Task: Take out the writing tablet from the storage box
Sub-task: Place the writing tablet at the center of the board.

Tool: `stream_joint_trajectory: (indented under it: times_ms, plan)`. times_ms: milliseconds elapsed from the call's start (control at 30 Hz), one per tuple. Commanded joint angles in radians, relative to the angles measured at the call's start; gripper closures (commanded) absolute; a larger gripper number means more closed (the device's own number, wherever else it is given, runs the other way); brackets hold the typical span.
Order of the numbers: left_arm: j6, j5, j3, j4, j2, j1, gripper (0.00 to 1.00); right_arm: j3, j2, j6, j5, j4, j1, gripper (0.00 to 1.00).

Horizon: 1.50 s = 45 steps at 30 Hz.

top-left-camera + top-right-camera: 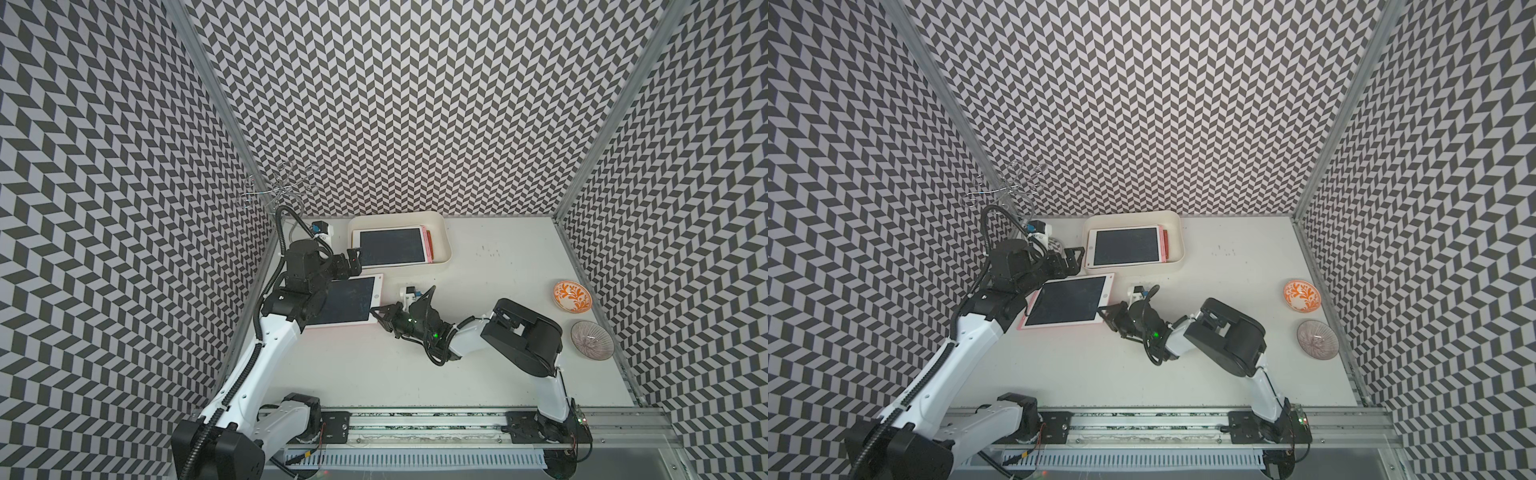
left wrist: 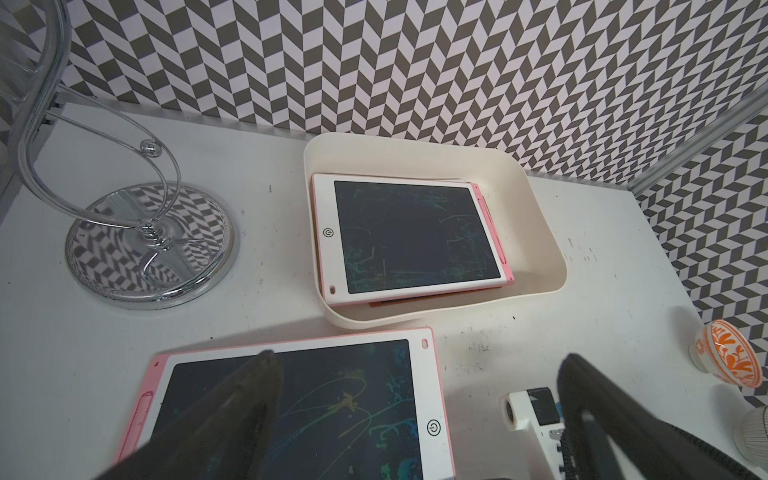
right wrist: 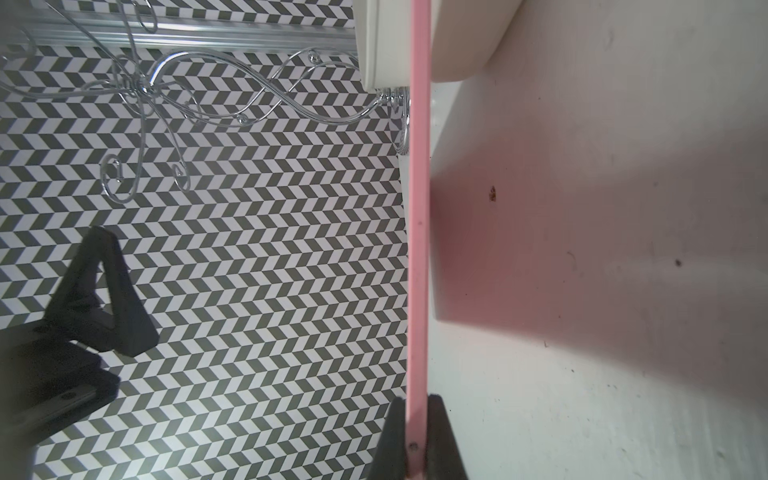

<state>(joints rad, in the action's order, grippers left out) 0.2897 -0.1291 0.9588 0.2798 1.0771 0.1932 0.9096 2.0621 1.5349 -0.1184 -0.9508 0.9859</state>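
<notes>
A writing tablet is just before the storage box.

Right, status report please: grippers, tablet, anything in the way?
Right gripper shut on tablet edge. Left gripper open, empty. Tablet outside box. Left arm overhangs it.

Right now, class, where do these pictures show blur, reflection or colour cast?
Left wrist view: the left gripper looms blurred; the chrome stand base mirrors the chevron wall. Right wrist view: the writing tablet casts a pink tint on the table.
</notes>
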Motion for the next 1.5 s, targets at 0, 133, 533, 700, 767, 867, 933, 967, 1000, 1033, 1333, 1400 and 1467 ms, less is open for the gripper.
stream_joint_trajectory:
  times_ms: [0, 133, 533, 700, 767, 867, 933, 967, 1000, 1033, 1333, 1400, 1467]
  plan:
    - [0.01, -0.014, -0.019, -0.022, -0.021, -0.01, 0.01, 0.044, 0.017, 0.021, 0.003, -0.1, 0.015, 1.0]
    - [0.012, -0.02, -0.024, -0.023, -0.021, -0.013, 0.01, 0.079, 0.041, 0.004, -0.009, -0.075, 0.016, 1.0]
    - [0.012, -0.029, -0.03, -0.026, -0.02, -0.024, 0.01, 0.214, 0.095, -0.05, -0.037, 0.055, 0.017, 0.67]
    - [0.013, -0.032, -0.032, -0.03, -0.02, -0.028, 0.01, 0.238, 0.086, -0.076, -0.036, 0.127, 0.016, 0.55]
    - [0.014, -0.034, -0.034, -0.029, -0.019, -0.029, 0.01, 0.242, 0.08, -0.079, -0.033, 0.154, 0.017, 0.5]
    - [0.013, -0.036, -0.031, -0.027, -0.019, -0.031, 0.01, 0.247, 0.068, -0.089, -0.026, 0.192, 0.016, 0.4]
    - [0.016, -0.037, -0.031, -0.028, -0.02, -0.031, 0.01, 0.257, 0.057, -0.108, -0.024, 0.222, 0.016, 0.35]
    - [0.014, -0.037, -0.032, -0.027, -0.021, -0.032, 0.01, 0.266, 0.051, -0.12, -0.022, 0.25, 0.016, 0.33]
    - [0.015, -0.037, -0.033, -0.027, -0.021, -0.032, 0.01, 0.276, 0.046, -0.132, -0.019, 0.282, 0.014, 0.31]
    - [0.016, -0.037, -0.033, -0.027, -0.021, -0.033, 0.01, 0.29, 0.04, -0.145, -0.015, 0.319, 0.015, 0.27]
    - [0.02, -0.043, -0.035, -0.034, -0.017, -0.041, 0.01, 0.341, -0.027, -0.225, 0.045, 0.517, 0.018, 0.05]
    - [0.02, -0.043, -0.034, -0.034, -0.015, -0.044, 0.01, 0.348, -0.039, -0.234, 0.058, 0.547, 0.018, 0.02]
    - [0.021, -0.045, -0.035, -0.034, -0.011, -0.047, 0.01, 0.35, -0.054, -0.243, 0.077, 0.573, 0.02, 0.0]
